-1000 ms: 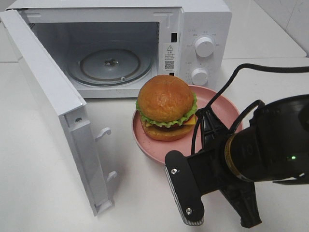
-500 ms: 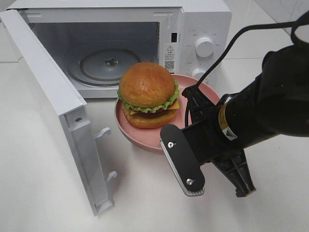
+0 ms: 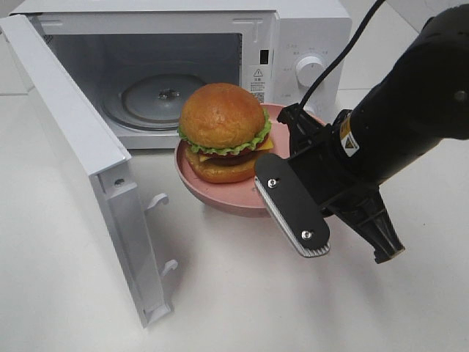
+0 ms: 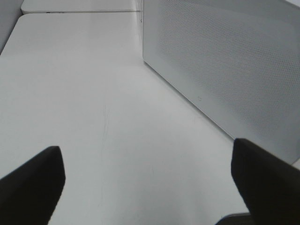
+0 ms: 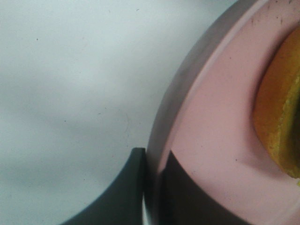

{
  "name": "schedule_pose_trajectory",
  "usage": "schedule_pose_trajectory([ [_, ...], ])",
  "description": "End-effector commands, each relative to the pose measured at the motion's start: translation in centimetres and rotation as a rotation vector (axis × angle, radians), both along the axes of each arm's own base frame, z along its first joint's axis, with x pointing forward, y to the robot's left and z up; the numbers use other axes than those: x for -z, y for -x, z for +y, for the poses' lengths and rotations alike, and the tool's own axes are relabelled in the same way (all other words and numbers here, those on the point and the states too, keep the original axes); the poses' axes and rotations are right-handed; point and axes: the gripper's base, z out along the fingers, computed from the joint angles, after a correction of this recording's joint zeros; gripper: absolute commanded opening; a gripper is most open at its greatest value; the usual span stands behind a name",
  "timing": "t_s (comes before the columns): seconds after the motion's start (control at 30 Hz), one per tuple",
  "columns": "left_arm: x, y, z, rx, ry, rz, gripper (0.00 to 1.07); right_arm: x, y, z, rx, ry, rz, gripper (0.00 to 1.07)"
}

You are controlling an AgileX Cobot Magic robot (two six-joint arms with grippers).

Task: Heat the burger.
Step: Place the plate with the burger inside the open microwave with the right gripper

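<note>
The burger, with its glossy brown bun and green lettuce frill, sits on a pink plate just in front of the open microwave. My right gripper is shut on the plate's right rim. In the right wrist view its fingers pinch the rim of the plate, and the edge of the burger shows beyond them. The plate seems raised a little off the table. My left gripper is open and empty over bare table, beside the outer face of the microwave door.
The microwave door stands swung open at the left. A glass turntable lies inside the cavity. Two knobs are on the panel behind my right arm. The table is white.
My right arm has risen and moved left toward the microwave opening, carrying the plate and burger with it. The left gripper's state is unchanged.
</note>
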Motion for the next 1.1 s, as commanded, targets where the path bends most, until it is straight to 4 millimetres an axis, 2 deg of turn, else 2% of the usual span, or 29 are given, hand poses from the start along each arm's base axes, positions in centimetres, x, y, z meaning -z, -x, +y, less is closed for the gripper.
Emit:
schedule_pose_trajectory([
  [0.03,0.0,0.0,-0.1,0.004,0.008,-0.004,0.88,-1.5,-1.0,0.1,-0.035,-0.042,-0.031,0.00],
  [0.3,0.0,0.0,-0.1,0.004,0.008,-0.004,0.88,-2.7,-1.8,-0.2,-0.050,-0.024,-0.043,0.00],
  [0.7,0.0,0.0,-0.1,0.004,0.008,-0.004,0.88,-2.6,-2.1,0.3,-0.053,-0.058,-0.066,0.00],
  [0.93,0.0,0.0,-0.1,0.004,0.008,-0.004,0.88,-1.2,-3.1,1.3,-0.045,-0.081,-0.051,0.00],
  [1.1,0.0,0.0,-0.1,0.004,0.008,-0.004,0.88,-1.0,-3.9,2.0,-0.044,-0.097,-0.061,0.00],
])
